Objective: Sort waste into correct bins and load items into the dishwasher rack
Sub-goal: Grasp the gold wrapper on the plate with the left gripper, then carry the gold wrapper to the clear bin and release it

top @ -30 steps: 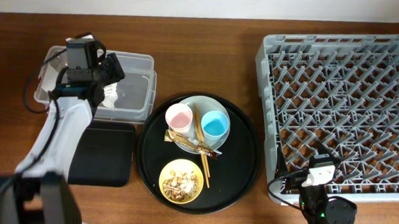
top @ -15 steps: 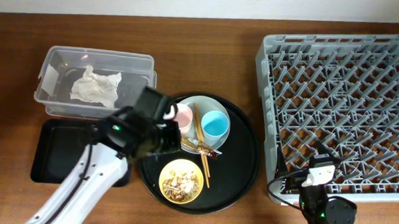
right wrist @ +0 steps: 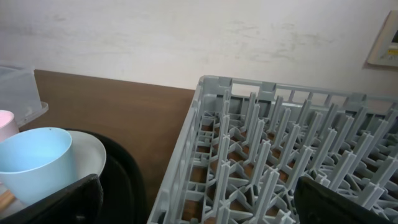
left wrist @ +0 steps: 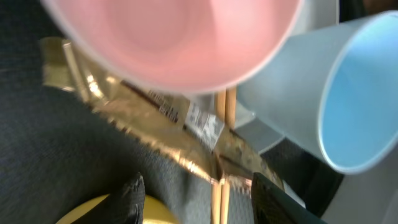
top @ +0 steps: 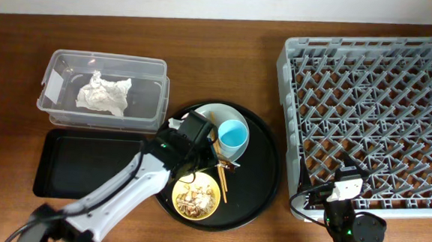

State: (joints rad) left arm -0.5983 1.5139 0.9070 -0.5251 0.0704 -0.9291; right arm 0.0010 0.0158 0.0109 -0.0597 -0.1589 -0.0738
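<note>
Wrapper [left wrist: 163,127] between parted, empty left gripper [left wrist: 198,198] fingertips (untouched).

The left arm reaches in from the lower left corner of the overhead view, its white links running diagonally up and right, the dark wrist bent downward near the middle. The left gripper [left wrist: 196,196] points down, jaws parted with a clear gap between the two dark fingertips [left wrist: 132,198] at the bottom of the wrist view; nothing sits between them. The right arm stays low at the bottom right edge, only its dark base and wrist visible from above. The right gripper [right wrist: 199,202] faces forward, level, fingers [right wrist: 56,202] spread wide and empty.
</note>
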